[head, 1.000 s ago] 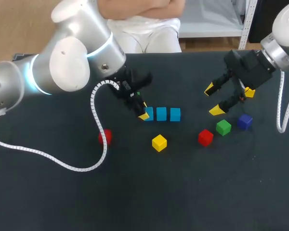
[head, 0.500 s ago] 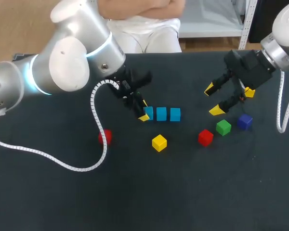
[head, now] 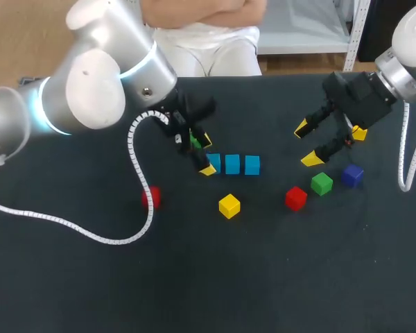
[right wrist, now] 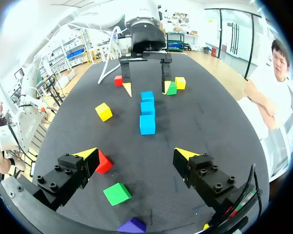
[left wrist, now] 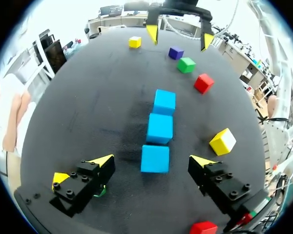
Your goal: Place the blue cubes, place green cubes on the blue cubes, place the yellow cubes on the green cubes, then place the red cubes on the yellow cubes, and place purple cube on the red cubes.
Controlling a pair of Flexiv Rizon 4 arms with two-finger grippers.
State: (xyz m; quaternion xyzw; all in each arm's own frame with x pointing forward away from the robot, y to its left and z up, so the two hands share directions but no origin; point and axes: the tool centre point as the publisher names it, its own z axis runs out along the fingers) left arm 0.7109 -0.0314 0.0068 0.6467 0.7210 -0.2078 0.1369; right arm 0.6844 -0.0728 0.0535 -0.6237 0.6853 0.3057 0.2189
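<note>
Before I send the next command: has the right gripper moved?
No. The right gripper is open in the same place, its nearer tip just as close to the green cube as a second ago.

no readable text, labels, numbers or signs appear on the cubes, the arms or the dark surface.

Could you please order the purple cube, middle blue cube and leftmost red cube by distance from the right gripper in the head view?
1. Purple cube, front-right of the right gripper.
2. Middle blue cube, table centre.
3. Leftmost red cube, far left.
</note>
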